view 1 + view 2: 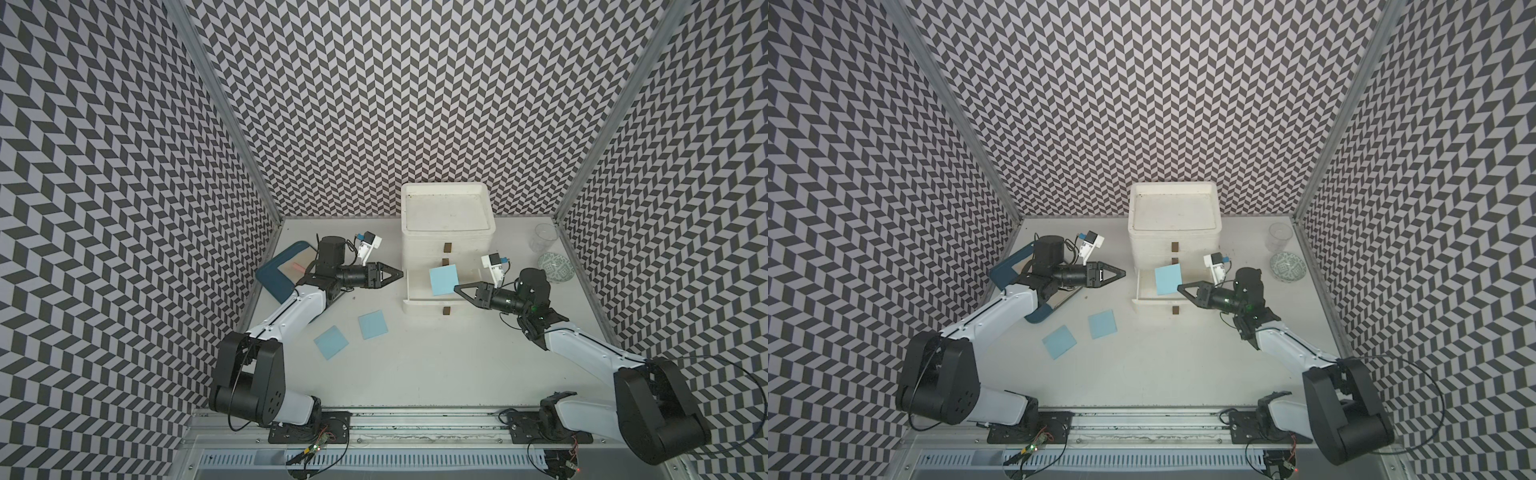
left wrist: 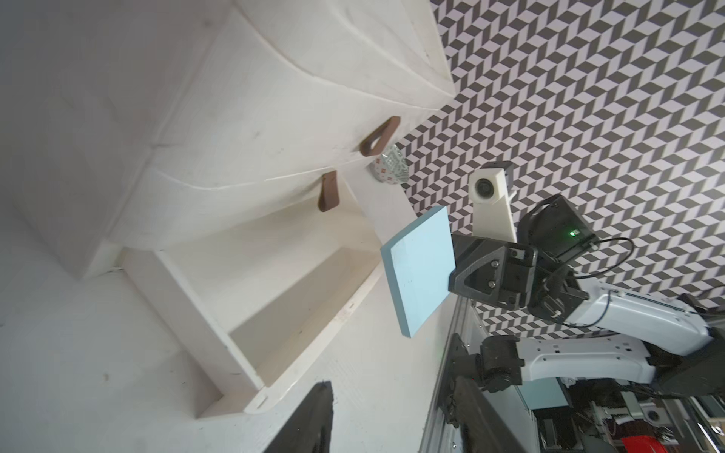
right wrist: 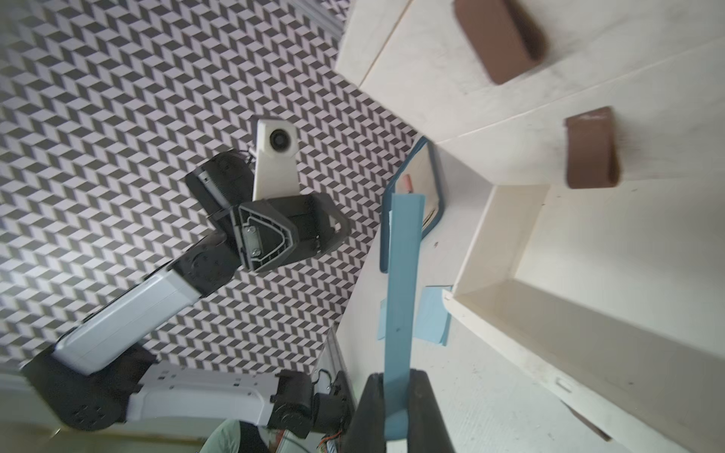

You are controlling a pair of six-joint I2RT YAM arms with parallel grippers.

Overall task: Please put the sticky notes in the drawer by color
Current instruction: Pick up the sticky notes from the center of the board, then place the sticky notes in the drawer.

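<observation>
The white drawer box [image 1: 445,189] stands at the back, its lowest drawer [image 1: 417,291] pulled out and bare inside. My right gripper [image 1: 457,287] is shut on the edge of a pale blue sticky note [image 1: 444,279], holding it upright over that drawer; the wrist view shows the note [image 3: 402,274] pinched between both fingers. My left gripper [image 1: 400,273] hovers left of the box, open and holding nothing; its fingers [image 2: 310,423] stand apart. Two more blue sticky notes [image 1: 331,341] [image 1: 372,324] lie flat on the table in front of the left arm.
A dark blue tray [image 1: 270,276] holding a beige sheet with a pink stripe [image 1: 296,266] lies at the left, partly under the left arm. A clear glass [image 1: 545,237] and a patterned dish [image 1: 557,268] sit at the back right.
</observation>
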